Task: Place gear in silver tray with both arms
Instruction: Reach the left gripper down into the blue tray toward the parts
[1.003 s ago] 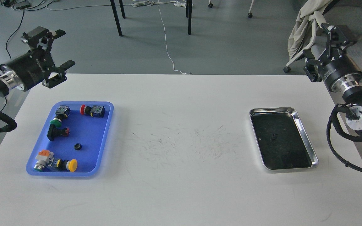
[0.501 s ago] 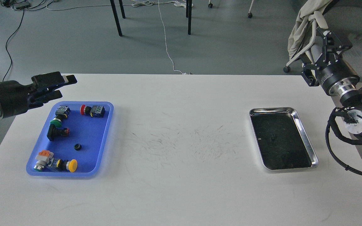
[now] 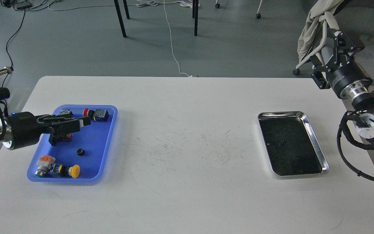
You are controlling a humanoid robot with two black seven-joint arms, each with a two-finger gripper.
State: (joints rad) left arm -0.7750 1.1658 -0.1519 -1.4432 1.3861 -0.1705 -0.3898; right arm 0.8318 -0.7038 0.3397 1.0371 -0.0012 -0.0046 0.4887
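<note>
The left pincer [image 3: 76, 123] reaches over the blue tray [image 3: 104, 149] at 9 o'clock on the table [image 3: 187, 195], its opening impossible to tell; right pincer [image 3: 328, 48] open, beyond the table's back right corner. The silver tray [image 3: 317, 143] lies at 3 o'clock; the gear [image 3: 81, 151] sits in the blue tray.

Glossy metal silver tray [image 3: 317, 143], scuffed matt table [image 3: 187, 156]

No readable text, labels (or numbers)
</note>
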